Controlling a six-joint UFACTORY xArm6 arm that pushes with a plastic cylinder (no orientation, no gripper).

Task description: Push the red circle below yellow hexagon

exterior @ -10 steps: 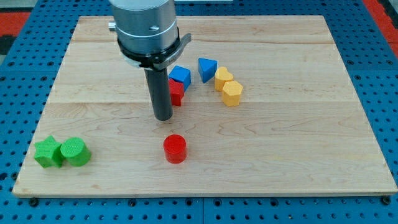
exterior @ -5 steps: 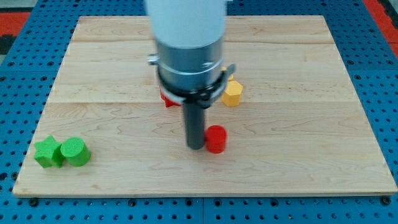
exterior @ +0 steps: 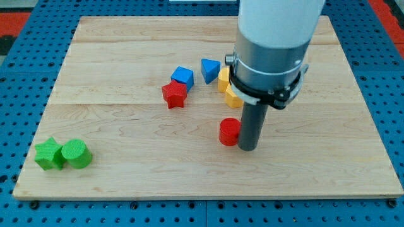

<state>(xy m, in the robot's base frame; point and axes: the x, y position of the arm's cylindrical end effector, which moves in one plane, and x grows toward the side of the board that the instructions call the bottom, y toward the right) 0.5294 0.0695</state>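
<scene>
Camera view shows my tip planted on the wooden board, touching the right side of the red circle. I have no jaws, only this rod, so nothing is grasped. That circle sits right of the board's middle, just below the yellow hexagon, which my arm partly hides. A second yellow block touches the hexagon on its top side. Toward the left edge from them lie a blue triangular block, a blue cube and a red star. Two green blocks sit touching near the bottom-left corner.

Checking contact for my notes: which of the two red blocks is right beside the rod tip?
The red circle, touching my tip on the view's left; the red star sits apart, up-left.
</scene>
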